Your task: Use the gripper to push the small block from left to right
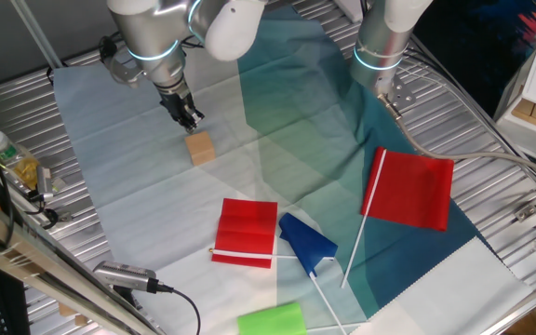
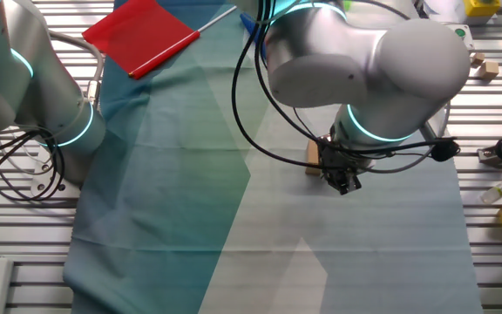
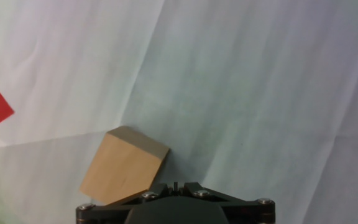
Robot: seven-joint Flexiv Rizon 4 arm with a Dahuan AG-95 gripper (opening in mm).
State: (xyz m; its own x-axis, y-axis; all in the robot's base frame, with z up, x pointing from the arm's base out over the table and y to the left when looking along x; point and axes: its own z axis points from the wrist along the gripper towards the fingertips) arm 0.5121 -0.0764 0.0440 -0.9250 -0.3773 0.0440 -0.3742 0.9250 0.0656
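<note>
The small tan wooden block [image 1: 201, 148] sits on the pale left part of the cloth. My black gripper [image 1: 189, 116] hangs just behind it, very close to its far side; I cannot tell whether it touches. In the hand view the block [image 3: 124, 165] lies to the lower left, turned at an angle, right against my gripper [image 3: 176, 185], whose jaws are shut together with nothing between them. In the other fixed view the block [image 2: 313, 155] peeks out just left of the gripper [image 2: 342, 179].
Two red flags [image 1: 247, 232] [image 1: 415, 189], a blue flag [image 1: 307, 244] and a bright green piece [image 1: 272, 319] lie nearer the front. A second upright silver arm [image 1: 382, 37] stands at the back right. A bottle [image 1: 12, 160] lies at the left edge.
</note>
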